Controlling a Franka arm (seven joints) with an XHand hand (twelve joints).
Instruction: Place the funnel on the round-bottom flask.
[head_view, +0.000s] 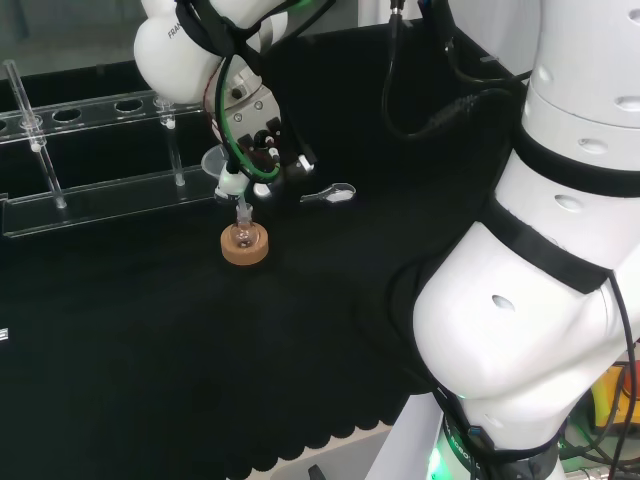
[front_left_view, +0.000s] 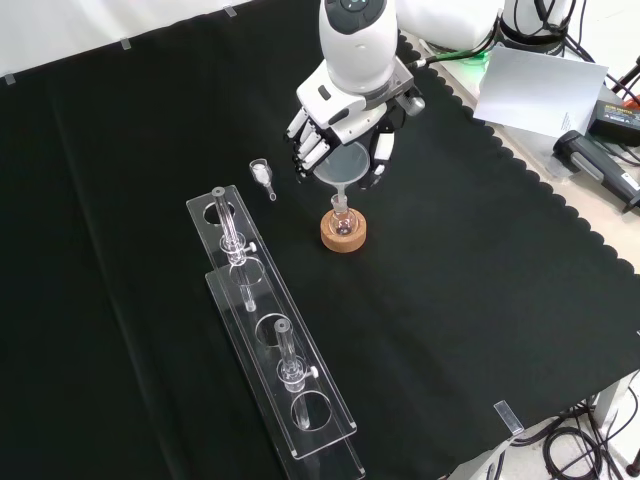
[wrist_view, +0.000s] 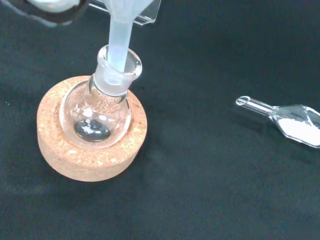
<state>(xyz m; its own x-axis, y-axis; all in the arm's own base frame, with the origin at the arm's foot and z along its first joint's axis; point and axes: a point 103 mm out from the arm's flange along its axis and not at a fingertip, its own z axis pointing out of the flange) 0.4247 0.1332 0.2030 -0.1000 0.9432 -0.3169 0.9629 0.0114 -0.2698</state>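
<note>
In the front view, a clear rack (front_left_view: 270, 330) is seen at the left, then a small scoop with white powder (front_left_view: 262, 176); to the right, the funnel (front_left_view: 343, 167) is held by the curled fingers of the hand (front_left_view: 345, 125), so its translucent stem is kept upright inside the neck of the round-bottom flask (front_left_view: 342, 217), steadied by the cork ring (front_left_view: 343, 236)
</note>
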